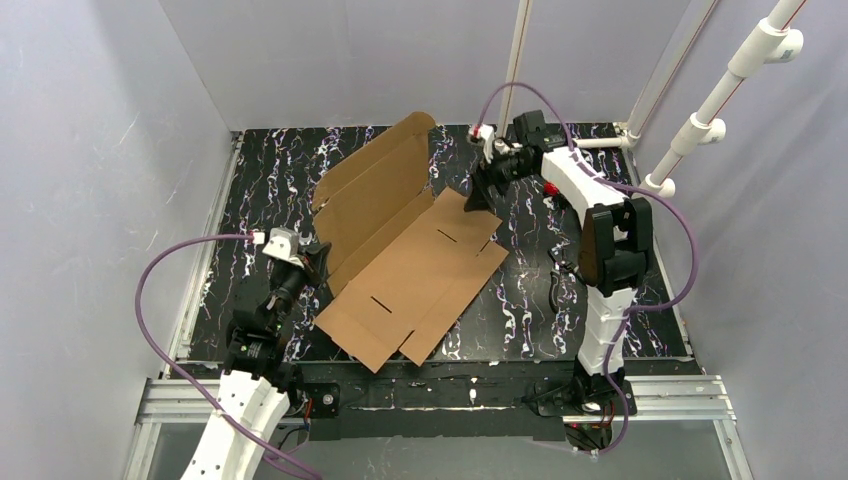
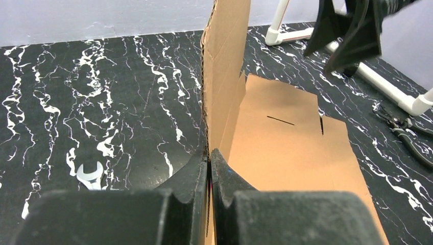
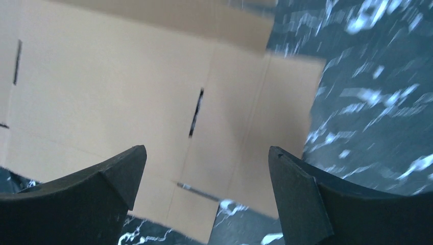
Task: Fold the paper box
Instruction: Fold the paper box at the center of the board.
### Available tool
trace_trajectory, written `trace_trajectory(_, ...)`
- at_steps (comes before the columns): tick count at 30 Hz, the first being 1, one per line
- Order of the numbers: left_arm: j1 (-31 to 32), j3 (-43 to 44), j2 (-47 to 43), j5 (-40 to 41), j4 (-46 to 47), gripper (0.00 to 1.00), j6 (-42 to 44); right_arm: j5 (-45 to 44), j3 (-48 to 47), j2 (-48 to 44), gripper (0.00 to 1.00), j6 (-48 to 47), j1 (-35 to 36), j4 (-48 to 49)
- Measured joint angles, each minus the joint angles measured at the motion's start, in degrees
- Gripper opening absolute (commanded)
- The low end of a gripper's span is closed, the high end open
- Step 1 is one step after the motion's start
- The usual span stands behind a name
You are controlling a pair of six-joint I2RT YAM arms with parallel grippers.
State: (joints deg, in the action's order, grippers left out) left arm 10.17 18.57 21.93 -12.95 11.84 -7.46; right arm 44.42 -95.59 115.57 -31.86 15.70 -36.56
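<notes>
Resting on black white-veined table (image 1: 262, 195) btwn grey walls (image 1: 90, 150), paper box (image 1: 425, 275) edge clenched in left jaws; right jaws released.

**Colours and patterns**

Paper box (image 1: 420, 262) plain brown with thin dark slots. Surface (image 1: 540, 300) black with white marble veining. Left end effector (image 2: 209, 153) and right end effector (image 3: 207, 153) matte black. Cables (image 1: 150, 290) purple. Pipes (image 1: 715, 100) white.
</notes>
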Motion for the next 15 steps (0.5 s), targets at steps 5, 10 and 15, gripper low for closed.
trace_trajectory(5,0.0,0.02,1.16,-1.51,-0.15,0.0,1.07,3.15,-16.09,0.83,0.98,-5.95,2.27,-4.28)
trace_trajectory(10,0.0,0.07,2.91,-4.61,-0.11,0.0,2.71,4.33,-25.38,-1.49,0.99,-14.25,5.27,-5.95)
trace_trajectory(15,0.0,1.68,6.19,-8.61,-0.13,0.0,4.72,1.27,-26.75,-3.39,0.99,-23.65,10.99,-10.56)
